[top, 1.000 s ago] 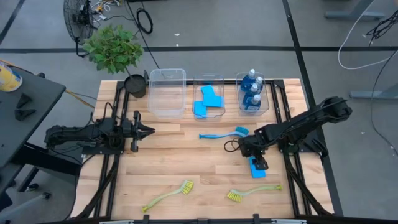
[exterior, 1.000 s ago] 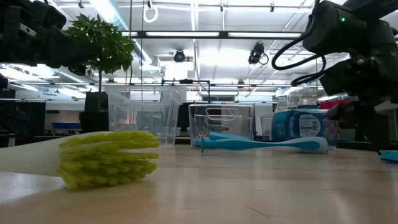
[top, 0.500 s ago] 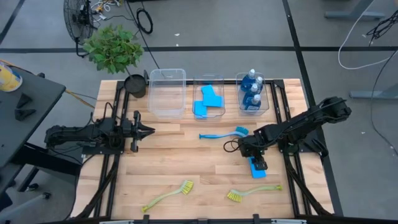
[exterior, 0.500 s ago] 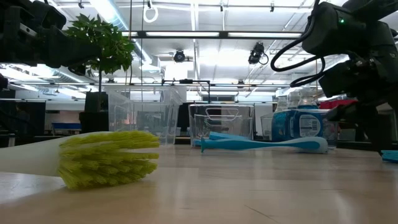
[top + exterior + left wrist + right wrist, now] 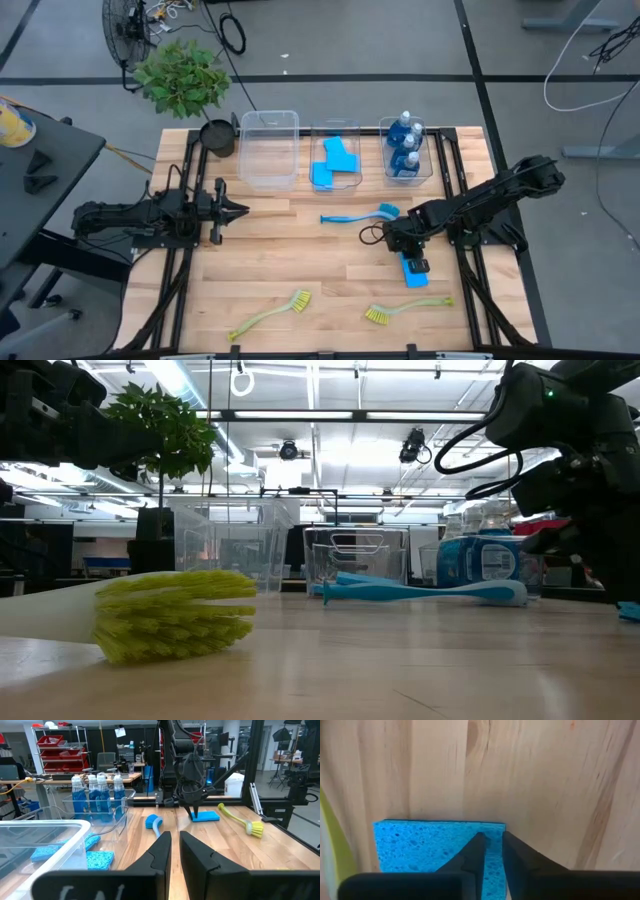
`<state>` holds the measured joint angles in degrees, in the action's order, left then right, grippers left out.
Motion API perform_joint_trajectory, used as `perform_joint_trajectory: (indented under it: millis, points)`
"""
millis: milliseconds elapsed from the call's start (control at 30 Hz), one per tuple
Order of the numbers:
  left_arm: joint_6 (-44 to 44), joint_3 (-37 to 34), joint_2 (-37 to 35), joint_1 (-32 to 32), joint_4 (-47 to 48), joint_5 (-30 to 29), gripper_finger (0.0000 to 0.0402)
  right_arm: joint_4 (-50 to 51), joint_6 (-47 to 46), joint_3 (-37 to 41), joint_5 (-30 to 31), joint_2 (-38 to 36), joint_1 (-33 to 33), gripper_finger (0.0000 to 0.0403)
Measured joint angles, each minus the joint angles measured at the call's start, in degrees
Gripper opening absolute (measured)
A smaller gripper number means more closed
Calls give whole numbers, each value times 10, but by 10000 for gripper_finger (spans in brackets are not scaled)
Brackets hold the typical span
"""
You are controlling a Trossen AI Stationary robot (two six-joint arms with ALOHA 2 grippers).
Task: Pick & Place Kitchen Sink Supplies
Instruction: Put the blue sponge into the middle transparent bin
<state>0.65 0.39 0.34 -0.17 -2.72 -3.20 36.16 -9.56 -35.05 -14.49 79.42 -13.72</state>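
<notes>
Table (image 5: 330,255): light wood planks
Right gripper (image 5: 418,262): fingers nearly together over the blue sponge (image 5: 435,845), grip unclear
Left gripper (image 5: 232,210): narrow gap, holding nothing
Bottle (image 5: 485,565) label: unreadable

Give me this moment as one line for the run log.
right pincer: nearly shut, tips down over the loose blue sponge | left pincer: waiting, table's left | three brushes still on table
</notes>
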Motion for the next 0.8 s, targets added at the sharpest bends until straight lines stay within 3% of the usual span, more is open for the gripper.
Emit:
perform_joint_trajectory:
  millis: [367,800]
  points:
    - [0,0,0,0,0,0,44,0,10,0,1,0,0,4]
    - [0,0,0,0,0,0,44,-5,-25,-2,-15,-19,0,1]
